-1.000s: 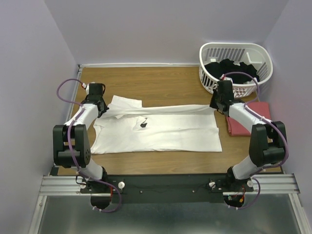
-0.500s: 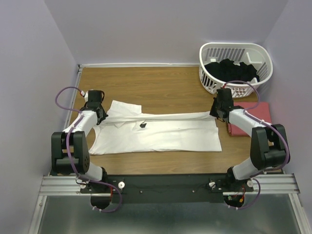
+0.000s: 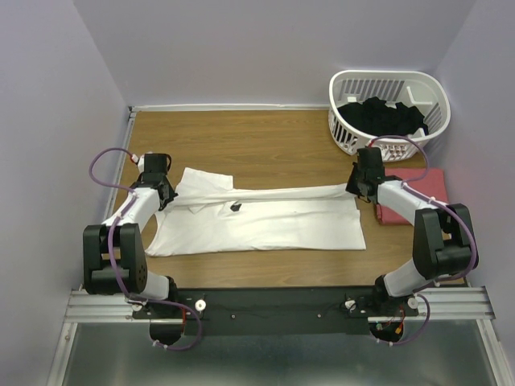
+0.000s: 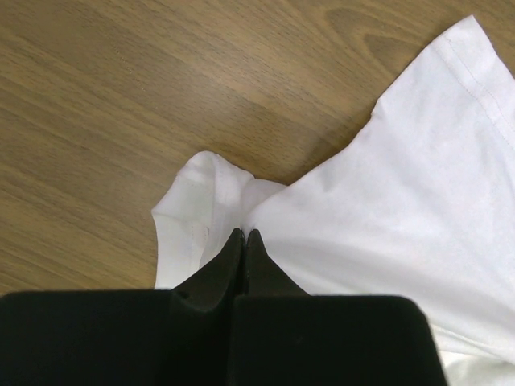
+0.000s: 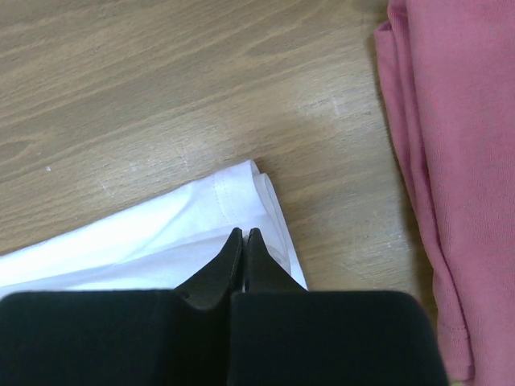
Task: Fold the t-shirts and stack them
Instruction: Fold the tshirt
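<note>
Top external: salmon-red cotton t-shirt (image 3: 420, 199) folded, just in front of white slatted plastic basket (image 3: 344, 138) | large white cotton t-shirt (image 3: 265, 223) left of basket, mid-fold | left gripper (image 4: 244, 234), right gripper (image 5: 244, 232) pinched shut on its ends | folding, stacking remain.

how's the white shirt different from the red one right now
The white shirt lies spread long across the table; the red shirt is a compact folded bundle at its right edge. The left gripper and right gripper pinch the white shirt's ends; nothing holds the red shirt. Both lie on the wood.
</note>
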`<move>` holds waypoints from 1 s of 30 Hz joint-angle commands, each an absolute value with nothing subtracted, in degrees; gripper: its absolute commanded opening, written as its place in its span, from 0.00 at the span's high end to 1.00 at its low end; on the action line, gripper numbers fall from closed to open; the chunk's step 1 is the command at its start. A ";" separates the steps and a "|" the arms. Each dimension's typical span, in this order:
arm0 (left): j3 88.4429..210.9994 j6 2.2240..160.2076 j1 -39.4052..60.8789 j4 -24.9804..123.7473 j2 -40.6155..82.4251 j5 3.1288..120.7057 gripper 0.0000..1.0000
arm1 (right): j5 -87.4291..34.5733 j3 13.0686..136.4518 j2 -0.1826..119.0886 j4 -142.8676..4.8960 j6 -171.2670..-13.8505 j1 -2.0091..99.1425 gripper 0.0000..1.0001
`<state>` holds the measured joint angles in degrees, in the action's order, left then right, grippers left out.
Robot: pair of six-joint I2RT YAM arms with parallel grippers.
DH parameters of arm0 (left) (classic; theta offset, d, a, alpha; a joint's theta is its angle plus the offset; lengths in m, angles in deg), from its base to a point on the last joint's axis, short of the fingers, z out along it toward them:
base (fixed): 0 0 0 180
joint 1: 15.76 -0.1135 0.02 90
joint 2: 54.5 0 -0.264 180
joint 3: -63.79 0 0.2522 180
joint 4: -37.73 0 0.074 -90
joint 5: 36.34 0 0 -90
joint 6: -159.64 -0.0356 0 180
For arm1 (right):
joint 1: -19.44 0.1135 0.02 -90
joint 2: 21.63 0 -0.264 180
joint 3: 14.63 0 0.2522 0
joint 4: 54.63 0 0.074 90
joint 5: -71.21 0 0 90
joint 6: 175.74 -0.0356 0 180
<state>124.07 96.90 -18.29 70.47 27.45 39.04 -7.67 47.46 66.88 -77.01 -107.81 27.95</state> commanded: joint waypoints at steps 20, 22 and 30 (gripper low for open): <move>119.39 101.01 -19.45 72.32 28.12 37.39 0.81 | -6.30 45.18 68.64 -77.88 -111.24 27.35 0.75; 119.65 100.84 -19.45 72.49 26.89 37.83 0.68 | -6.92 45.27 67.59 -78.23 -110.27 27.35 0.56; 123.95 96.01 -17.53 72.84 20.38 36.70 0.34 | -13.94 48.69 60.47 -84.38 -106.84 27.61 0.30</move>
